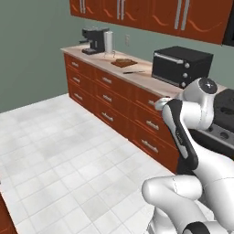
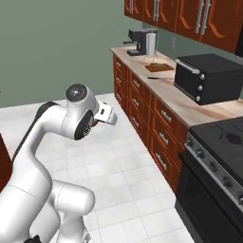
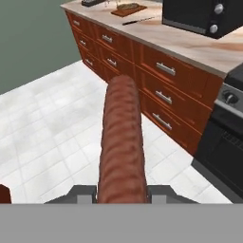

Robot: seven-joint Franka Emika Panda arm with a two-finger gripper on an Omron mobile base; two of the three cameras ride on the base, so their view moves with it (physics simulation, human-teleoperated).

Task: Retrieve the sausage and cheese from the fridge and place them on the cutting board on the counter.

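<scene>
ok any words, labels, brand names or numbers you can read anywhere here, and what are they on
None can be read.
Black toaster oven with silver knobs: no markings visible.
Black coffee machine on the beige marbled counter: no brand visible.
Black stove with knobs: no markings legible.
Reddish-brown sausage in the gripper: plain.

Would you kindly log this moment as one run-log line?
gripper: shut on sausage | arm: over floor | cutting board: on counter, ahead
</scene>
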